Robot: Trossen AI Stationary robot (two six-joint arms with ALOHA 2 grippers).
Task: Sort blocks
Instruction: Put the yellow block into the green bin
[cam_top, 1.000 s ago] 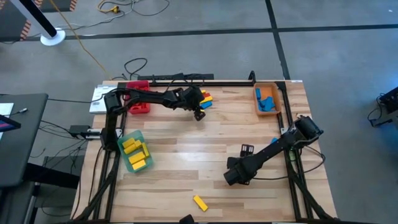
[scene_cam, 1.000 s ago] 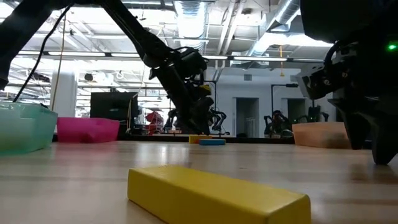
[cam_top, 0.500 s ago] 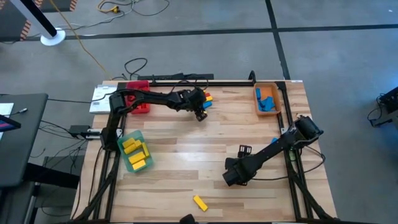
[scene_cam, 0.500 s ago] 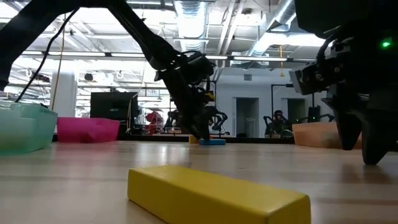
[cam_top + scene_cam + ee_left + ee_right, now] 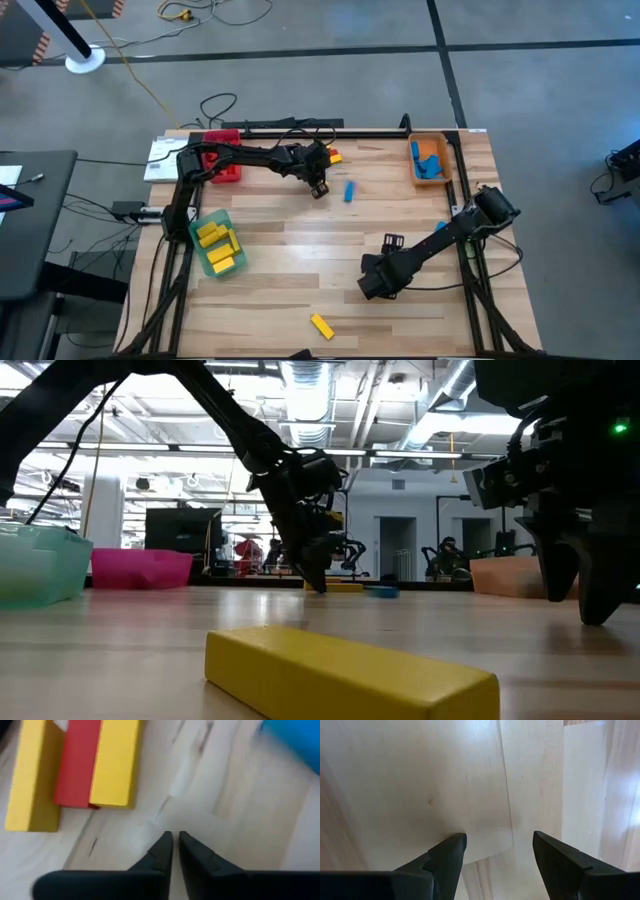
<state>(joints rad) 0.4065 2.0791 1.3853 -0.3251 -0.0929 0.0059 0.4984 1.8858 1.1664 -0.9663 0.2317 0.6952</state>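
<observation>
Blue block (image 5: 349, 191) lies loose at upper centre, just right of the clenched, empty left gripper (image 5: 319, 189). Right gripper (image 5: 368, 287), spread wide, hangs lower right.

The left gripper (image 5: 318, 187) is at the far middle of the table (image 5: 300, 255), just left of a loose blue block (image 5: 349, 191). The right gripper (image 5: 369, 287) hangs nearer, right of centre. A yellow block (image 5: 321, 326) lies at the near edge.
</observation>
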